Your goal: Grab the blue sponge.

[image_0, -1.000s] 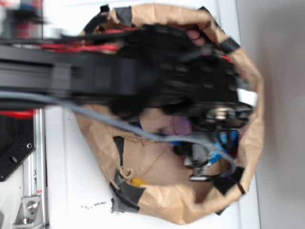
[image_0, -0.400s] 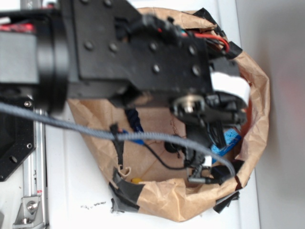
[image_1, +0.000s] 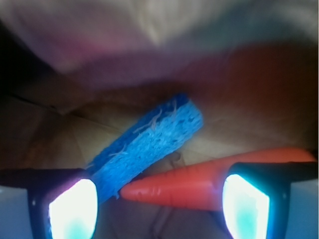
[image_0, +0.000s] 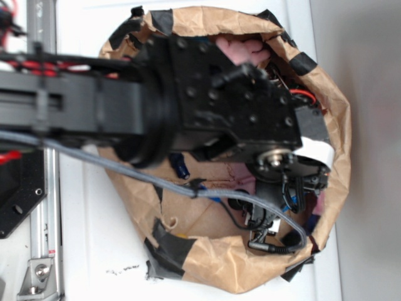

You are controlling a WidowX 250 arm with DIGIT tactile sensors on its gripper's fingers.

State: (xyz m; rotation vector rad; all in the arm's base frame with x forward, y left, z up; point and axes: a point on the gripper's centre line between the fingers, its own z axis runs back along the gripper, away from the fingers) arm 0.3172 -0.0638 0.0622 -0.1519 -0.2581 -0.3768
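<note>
Jaws: gripper (image_1: pixel 158 206) spread wide, holding nothing.
Blue sponge (image_1: pixel 149 142): lies diagonally, lower end beside the carrot (image_1: pixel 199 181) tip.

arm (image_0: pixel 207 113) shifted lower into paper bag (image_0: pixel 219 269), now hiding blue sponge (image_1: pixel 149 144)

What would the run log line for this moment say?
target: blue sponge | fingers open, straddling it | carrot beside | not grasped

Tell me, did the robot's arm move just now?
Yes. Against the brown paper bag, the arm shifted between pictures, so the blue sponge seen earlier near the bag's right wall is now covered.
</note>
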